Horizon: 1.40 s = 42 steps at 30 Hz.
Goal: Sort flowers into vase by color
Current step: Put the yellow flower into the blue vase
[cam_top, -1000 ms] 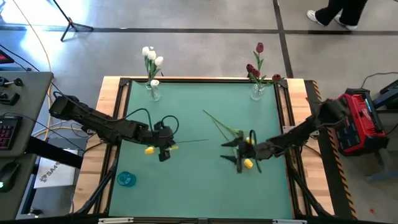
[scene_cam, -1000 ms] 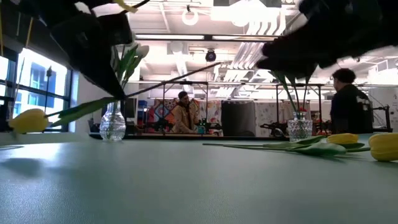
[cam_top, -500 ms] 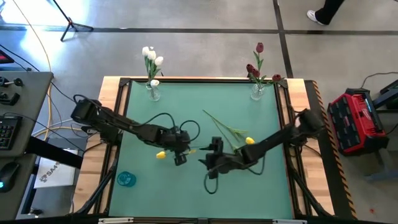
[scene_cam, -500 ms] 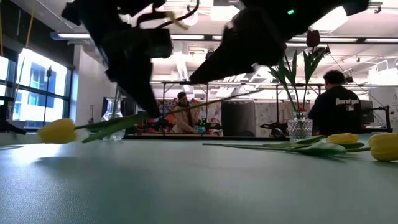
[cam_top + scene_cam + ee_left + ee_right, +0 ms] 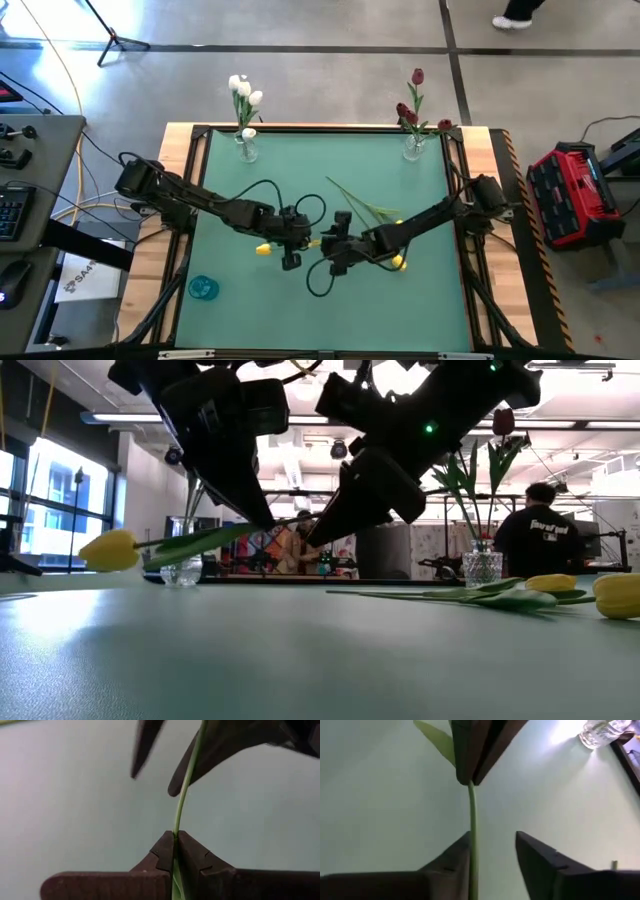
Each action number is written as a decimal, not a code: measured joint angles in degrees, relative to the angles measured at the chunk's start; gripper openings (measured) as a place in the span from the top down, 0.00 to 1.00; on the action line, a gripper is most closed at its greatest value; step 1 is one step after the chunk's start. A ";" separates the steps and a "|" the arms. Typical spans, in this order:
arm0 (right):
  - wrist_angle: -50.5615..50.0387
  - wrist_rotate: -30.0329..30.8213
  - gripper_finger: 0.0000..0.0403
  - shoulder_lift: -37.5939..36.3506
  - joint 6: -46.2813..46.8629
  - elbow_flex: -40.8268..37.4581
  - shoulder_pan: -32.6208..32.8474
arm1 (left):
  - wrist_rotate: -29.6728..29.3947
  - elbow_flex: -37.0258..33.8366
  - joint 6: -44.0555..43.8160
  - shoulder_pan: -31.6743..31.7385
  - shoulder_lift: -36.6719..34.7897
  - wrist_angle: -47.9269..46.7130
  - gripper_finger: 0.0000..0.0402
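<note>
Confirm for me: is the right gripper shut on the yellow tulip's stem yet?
Not yet. The right gripper stands open, the stem against one finger with a clear gap to the other. The left gripper is shut on it.

In the left wrist view the yellow tulip's stem [image 5: 186, 785] runs off the picture's edge, head unseen.

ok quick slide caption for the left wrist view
Left gripper shut on a yellow tulip's stem while the right gripper's open fingers straddle it.
</note>
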 joint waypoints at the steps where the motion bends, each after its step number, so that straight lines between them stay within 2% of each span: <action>1: -0.09 -0.51 0.69 0.00 0.38 0.00 -0.18 | 0.02 0.01 -0.41 0.00 0.00 0.30 1.00; 7: -1.58 -2.43 0.97 -0.02 0.90 -0.02 -0.52 | -0.48 0.02 -0.86 0.26 0.00 0.49 0.99; 13: -2.37 -1.01 0.99 -0.04 8.28 -0.02 -1.31 | -4.48 0.02 0.76 0.26 -2.16 -1.06 0.91; 19: -4.47 2.92 1.00 -0.04 14.42 -0.09 -2.45 | -10.07 0.02 2.02 0.76 -8.82 -4.77 0.77; 23: -3.38 5.14 1.00 -0.07 15.67 -0.09 -2.42 | -10.90 -0.77 1.93 0.80 -13.39 -5.73 0.68; 26: -2.87 10.18 1.00 -0.07 16.54 -0.09 -1.54 | -12.01 -2.67 -1.42 0.07 -16.51 -5.95 0.63; 28: -2.81 15.99 1.00 -0.07 17.36 -0.10 -0.46 | -16.70 -5.20 -4.24 -1.87 -18.66 -4.10 0.63; 31: -2.37 25.06 1.00 -0.07 17.36 -0.11 1.76 | -26.09 -11.80 -6.88 -6.09 -22.77 4.81 0.63; 34: -2.14 30.23 1.00 -0.17 18.68 -0.11 3.61 | -30.87 -20.19 -8.35 -9.12 -27.48 17.42 0.63; 38: 1.75 34.98 1.00 -0.28 18.04 -0.11 5.09 | -30.83 -32.83 -6.74 -10.95 -29.18 43.86 0.63; 40: 6.43 35.27 1.00 -0.28 14.64 -0.11 5.50 | -29.05 -37.76 -5.46 -10.95 -27.83 56.63 0.63; 42: 12.76 34.26 1.00 -0.28 9.33 -0.11 5.78 | -28.11 -40.92 -4.03 -10.95 -25.56 65.12 0.63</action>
